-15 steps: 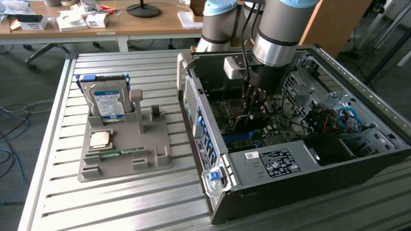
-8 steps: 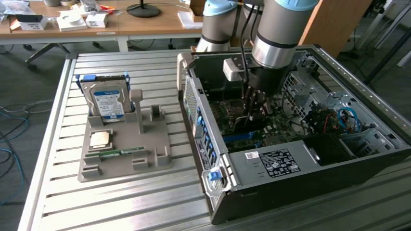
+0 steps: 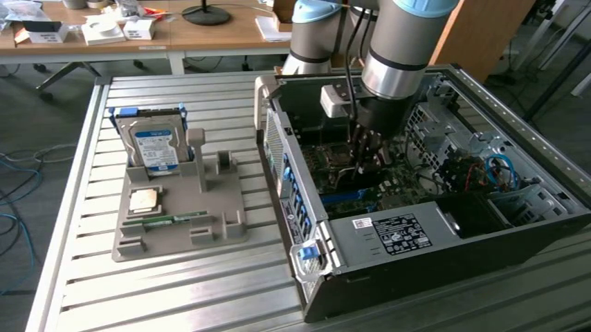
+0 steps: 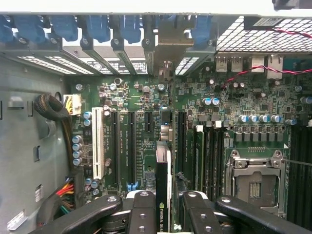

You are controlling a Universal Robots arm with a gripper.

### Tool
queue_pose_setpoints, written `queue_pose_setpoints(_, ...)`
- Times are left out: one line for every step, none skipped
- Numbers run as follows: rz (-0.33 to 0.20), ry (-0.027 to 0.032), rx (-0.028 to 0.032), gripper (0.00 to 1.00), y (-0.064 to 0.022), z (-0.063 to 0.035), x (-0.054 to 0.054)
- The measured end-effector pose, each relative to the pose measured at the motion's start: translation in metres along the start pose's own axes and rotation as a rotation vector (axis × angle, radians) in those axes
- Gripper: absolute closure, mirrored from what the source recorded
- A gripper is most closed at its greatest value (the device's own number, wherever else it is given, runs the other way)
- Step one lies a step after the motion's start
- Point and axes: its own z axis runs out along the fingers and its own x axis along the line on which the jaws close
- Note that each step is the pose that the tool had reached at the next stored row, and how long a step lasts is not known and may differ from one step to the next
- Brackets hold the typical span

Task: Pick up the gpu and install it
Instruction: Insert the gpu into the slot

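Black jaws are closed on the gpu (image 4: 163, 180), clamping the thin card edge-on between them. The gpu stands upright over the motherboard (image 4: 141, 97) inside the open computer case (image 3: 443, 228), beside the black expansion slots (image 4: 130, 146).

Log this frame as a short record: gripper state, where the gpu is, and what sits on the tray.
gripper: shut on gpu, inside the case
gpu: held edge-on over the motherboard slots; cannot tell whether it is seated
tray: beside the case, holds hard drive, memory stick, square chip
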Motion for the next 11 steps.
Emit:
queue_pose_setpoints(0.0,0.0002,-0.0001,0.74,0.0,0.0003,0.0)
queue_pose_setpoints(0.0,0.0003,-0.0001,0.74,0.0,0.0006,0.0)
queue_pose_setpoints(0.0,0.0003,-0.0001,0.74,0.0,0.0008,0.0)
queue_pose_setpoints(0.0,0.0004,-0.0001,0.74,0.0,0.001,0.0001)
queue_pose_setpoints(0.0,0.0004,-0.0001,0.74,0.0,0.001,0.0)
queue_pose_setpoints(0.0,0.0004,-0.0001,0.74,0.0,0.001,0.0001)
queue_pose_setpoints(0.0,0.0003,0.0,0.74,0.0,0.0011,0.0)
queue_pose_setpoints(0.0,0.0002,0.0,0.74,0.0,0.0011,0.0)
queue_pose_setpoints(0.0,0.0003,0.0,0.74,0.0,0.0011,0.0)
queue_pose_setpoints(-0.001,0.0003,-0.0001,0.74,0.0,0.0011,0.0)
queue_pose_setpoints(-0.002,0.0003,0.0,0.74,0.0,0.0011,0.0)
